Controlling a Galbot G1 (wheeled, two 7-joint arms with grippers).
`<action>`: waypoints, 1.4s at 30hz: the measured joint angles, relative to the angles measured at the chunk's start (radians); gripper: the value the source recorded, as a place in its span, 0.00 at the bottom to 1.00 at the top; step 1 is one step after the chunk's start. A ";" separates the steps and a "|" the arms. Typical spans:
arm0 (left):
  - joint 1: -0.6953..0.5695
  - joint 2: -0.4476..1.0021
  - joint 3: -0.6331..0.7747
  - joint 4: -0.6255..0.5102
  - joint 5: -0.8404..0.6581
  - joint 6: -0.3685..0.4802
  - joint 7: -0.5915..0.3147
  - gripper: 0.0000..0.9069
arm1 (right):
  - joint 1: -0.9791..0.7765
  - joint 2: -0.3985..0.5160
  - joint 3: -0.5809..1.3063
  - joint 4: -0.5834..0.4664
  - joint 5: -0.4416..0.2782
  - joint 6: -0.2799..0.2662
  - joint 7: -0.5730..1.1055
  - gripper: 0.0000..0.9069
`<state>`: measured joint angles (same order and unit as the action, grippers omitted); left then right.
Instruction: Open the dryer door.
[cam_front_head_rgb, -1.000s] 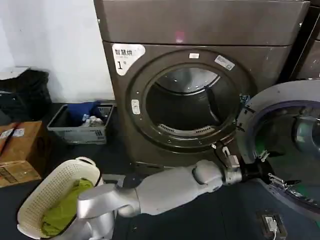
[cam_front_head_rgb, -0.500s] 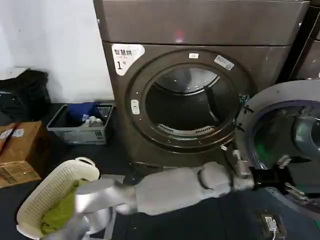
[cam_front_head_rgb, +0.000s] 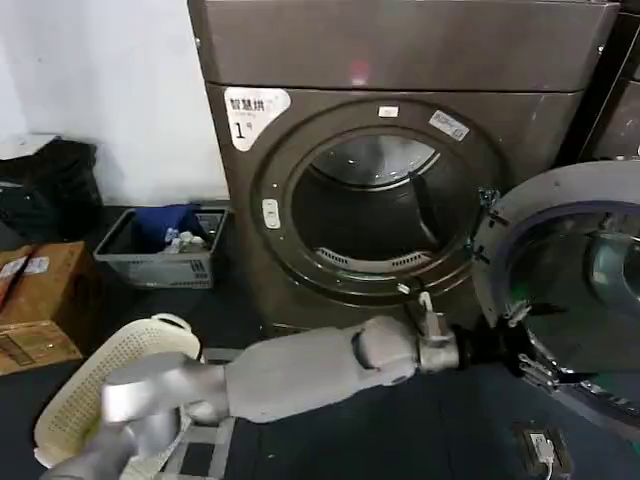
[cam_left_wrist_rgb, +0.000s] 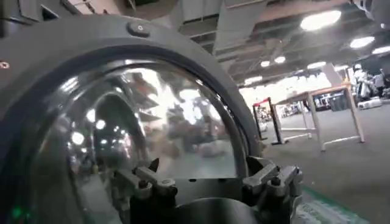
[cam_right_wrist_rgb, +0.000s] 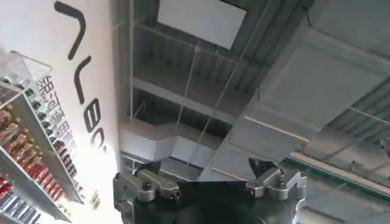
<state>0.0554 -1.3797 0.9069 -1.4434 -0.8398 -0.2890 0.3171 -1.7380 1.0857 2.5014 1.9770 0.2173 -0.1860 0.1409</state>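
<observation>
The dryer (cam_front_head_rgb: 400, 60), a brown-grey machine with a white "1" label (cam_front_head_rgb: 255, 105), stands with its drum opening (cam_front_head_rgb: 375, 205) exposed. The dryer door (cam_front_head_rgb: 500, 225) is swung out to the right, its grey inner face and glass turned toward me. My left arm reaches across low in front of the machine. The left gripper (cam_front_head_rgb: 527, 350) is open at the door's lower inner edge, holding nothing. In the left wrist view the door (cam_left_wrist_rgb: 73, 67) and its domed glass (cam_left_wrist_rgb: 152, 122) loom just ahead of the left gripper (cam_left_wrist_rgb: 210, 169). The right gripper (cam_right_wrist_rgb: 204, 170) is open and points up at a ceiling.
A white laundry basket (cam_front_head_rgb: 75, 385) sits at the lower left. Behind it stand a grey crate with blue clothes (cam_front_head_rgb: 165, 250) and a cardboard box (cam_front_head_rgb: 40, 300). A neighbouring machine (cam_front_head_rgb: 615, 110) stands at the right edge. A small device (cam_front_head_rgb: 540, 445) lies on the floor.
The left gripper first pushed right and lower along the door's inner face, then drew back left. The door has stayed swung open.
</observation>
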 joint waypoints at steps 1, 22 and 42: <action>0.000 0.013 -0.002 -0.010 0.001 0.002 -0.001 1.00 | 0.001 0.001 -0.001 -0.001 -0.001 0.001 0.000 1.00; 0.036 0.334 -0.060 -0.259 0.131 0.066 -0.027 1.00 | 0.019 0.013 0.011 0.005 -0.066 0.040 -0.009 1.00; -0.065 0.711 0.039 -0.434 0.177 0.236 -0.109 1.00 | 0.026 0.013 0.046 0.018 -0.102 0.051 -0.051 1.00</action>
<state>-0.0099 -0.6687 0.9456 -1.8772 -0.6630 -0.0532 0.2082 -1.7120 1.0989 2.5474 1.9950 0.1155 -0.1348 0.0896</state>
